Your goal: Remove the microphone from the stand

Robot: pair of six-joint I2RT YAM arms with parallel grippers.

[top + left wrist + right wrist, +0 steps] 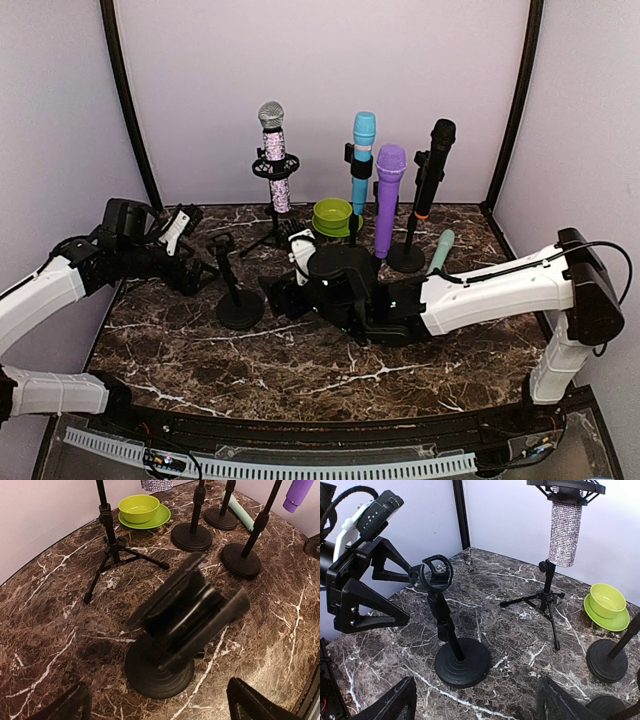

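Observation:
Four microphones stand in stands at the back: a sparkly silver one (272,150) on a tripod, a blue one (362,160), a purple one (388,195) and a black one (433,165). A teal microphone (440,250) lies flat on the table. An empty black stand (240,308) with a round base stands front left, its clip (436,572) bare. My left gripper (198,262) is open and empty, its jaws just left of that clip (190,610). My right gripper (285,288) is open and empty, well above the table, to the right of the stand.
A green bowl on a green saucer (333,215) sits among the stands at the back. The tripod's legs (540,600) spread over the marble table (300,370). Dark frame posts stand at the back corners. Round stand bases (191,536) crowd the back right.

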